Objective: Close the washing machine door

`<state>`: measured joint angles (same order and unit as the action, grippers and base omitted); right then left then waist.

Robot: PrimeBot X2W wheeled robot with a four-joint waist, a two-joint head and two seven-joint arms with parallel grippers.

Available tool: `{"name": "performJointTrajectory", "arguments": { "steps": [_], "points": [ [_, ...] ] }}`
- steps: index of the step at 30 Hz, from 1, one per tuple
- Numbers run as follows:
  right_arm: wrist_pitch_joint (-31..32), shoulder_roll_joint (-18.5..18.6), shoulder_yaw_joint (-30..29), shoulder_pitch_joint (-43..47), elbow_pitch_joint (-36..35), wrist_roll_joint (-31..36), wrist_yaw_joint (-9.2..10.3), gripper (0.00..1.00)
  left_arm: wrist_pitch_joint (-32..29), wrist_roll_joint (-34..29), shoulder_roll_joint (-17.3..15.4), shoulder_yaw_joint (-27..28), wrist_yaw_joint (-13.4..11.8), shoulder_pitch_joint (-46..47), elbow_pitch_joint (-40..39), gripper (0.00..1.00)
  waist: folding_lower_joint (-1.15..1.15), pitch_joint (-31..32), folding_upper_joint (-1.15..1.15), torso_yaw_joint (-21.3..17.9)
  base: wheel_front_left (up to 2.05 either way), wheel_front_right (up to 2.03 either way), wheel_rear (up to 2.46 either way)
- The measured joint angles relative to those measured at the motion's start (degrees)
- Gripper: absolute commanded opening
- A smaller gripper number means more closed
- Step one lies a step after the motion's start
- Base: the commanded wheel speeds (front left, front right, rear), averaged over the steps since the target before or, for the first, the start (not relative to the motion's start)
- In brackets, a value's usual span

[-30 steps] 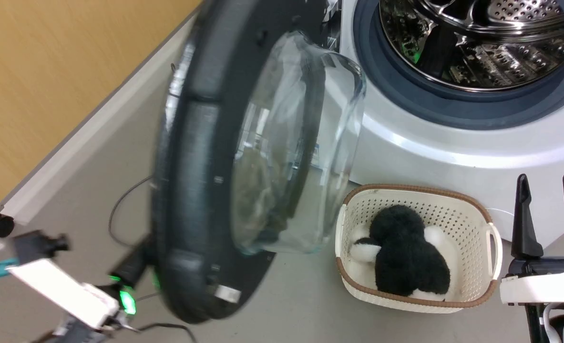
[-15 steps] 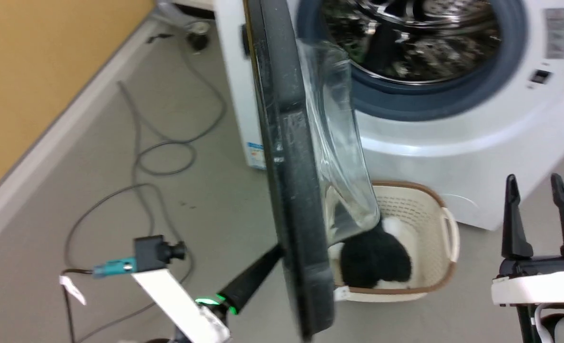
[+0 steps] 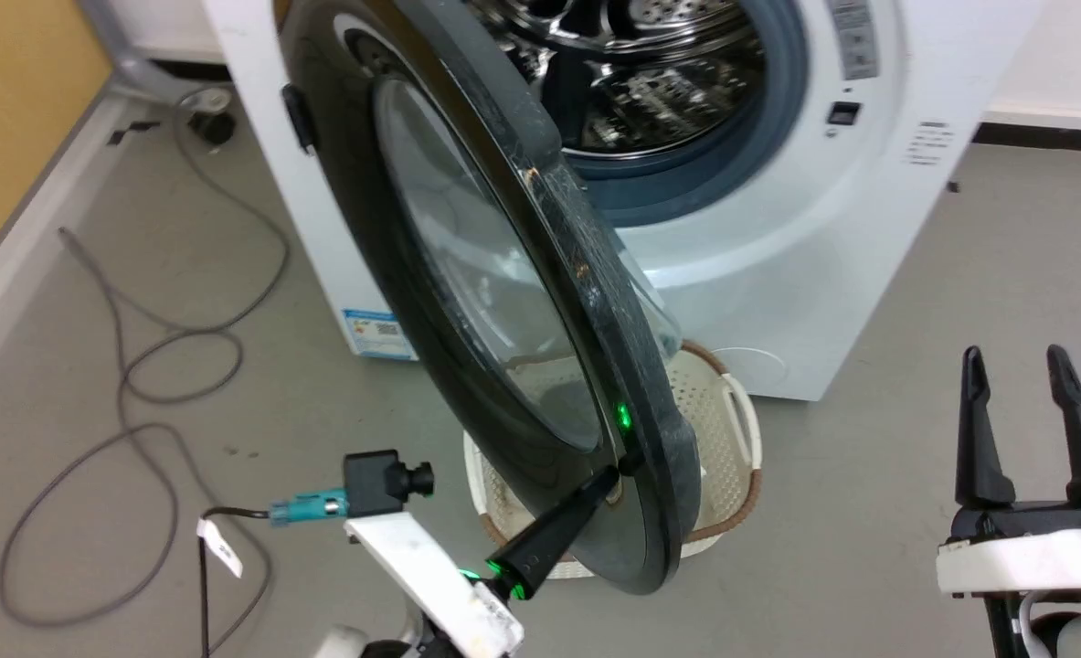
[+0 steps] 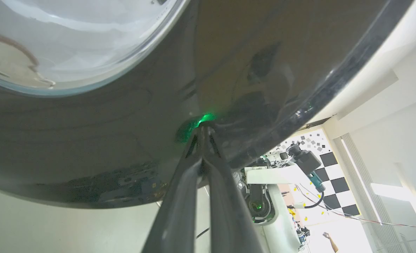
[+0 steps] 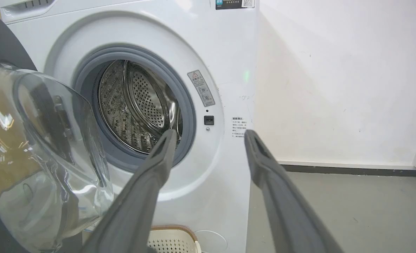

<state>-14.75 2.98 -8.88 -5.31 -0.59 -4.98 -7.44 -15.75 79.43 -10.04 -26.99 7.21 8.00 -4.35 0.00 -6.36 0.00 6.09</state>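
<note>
The washing machine door [image 3: 494, 302], round and glossy black with a glass window [image 3: 467, 265], stands half open in front of the drum, its outer face turned toward me. My left gripper [image 3: 615, 471] is shut, and its tip presses the door's outer face close to the lower rim. In the left wrist view the closed fingers [image 4: 208, 175] meet the black door [image 4: 123, 140] at a green glint, below the window [image 4: 70, 42]. My right gripper [image 3: 1015, 356] hangs open at the lower right, away from the door. In the right wrist view the bulging glass bowl [image 5: 35, 158] shows on the left, beside the open right gripper [image 5: 209, 133].
The white washing machine [image 3: 823, 274] has a blue-grey rubber ring [image 3: 759, 119] around a steel drum [image 3: 650, 73]. A cream basket [image 3: 732, 429] sits on the floor behind the door's lower edge. Grey cables [image 3: 138, 366] loop on the floor to the left, near a yellow wall [image 3: 10, 91].
The head camera has turned right. The door has swung toward the machine, from showing its inner bowl side to showing its outer face. My left gripper has followed against it. The right gripper has moved away from the basket.
</note>
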Motion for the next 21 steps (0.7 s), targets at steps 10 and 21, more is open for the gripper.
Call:
{"name": "performJointTrajectory", "arguments": {
  "steps": [10,21],
  "points": [
    [0.00,-0.01,0.87,2.24,0.16,-1.38,0.00,1.00,6.54,2.54,-4.15,-6.04,0.00,0.77,3.59,0.00,0.00,2.94,0.00,-2.02,0.00,0.00,0.00],
    [0.00,-0.01,-0.89,3.73,-0.44,-4.24,0.00,1.00,29.00,-19.23,-14.06,-2.48,-0.36,3.91,8.02,0.00,0.00,5.52,0.00,0.97,0.00,0.00,0.00]
  ]
}}
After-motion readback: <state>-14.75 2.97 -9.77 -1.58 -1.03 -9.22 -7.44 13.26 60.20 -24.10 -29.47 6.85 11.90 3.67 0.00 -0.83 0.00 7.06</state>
